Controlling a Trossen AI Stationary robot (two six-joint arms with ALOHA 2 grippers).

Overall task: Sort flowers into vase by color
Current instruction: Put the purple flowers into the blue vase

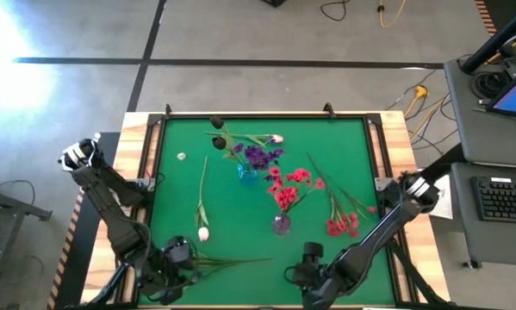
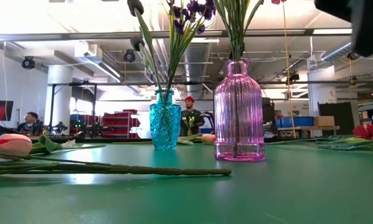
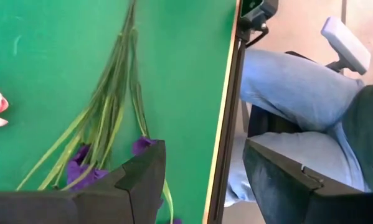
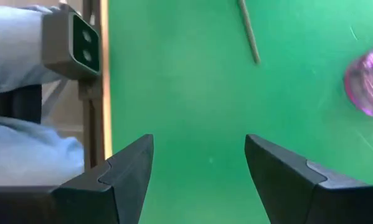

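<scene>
Both arms sit at the bottom edge of the high view. The left gripper hangs at lower left with its fingers apart and nothing between them; its wrist view looks down on a purple flower lying loose on the green table, probably the next pick. The right gripper, at lower centre, is likewise spread and empty over bare felt, on the move.

2 vases stand mid-table so either arm can reach them. The blue vase holds purple blossoms and dark buds. The pink vase holds red blossoms.

Still loose: a tulip left of centre, another tulip bud at the upper middle, and red flowers at right.
</scene>
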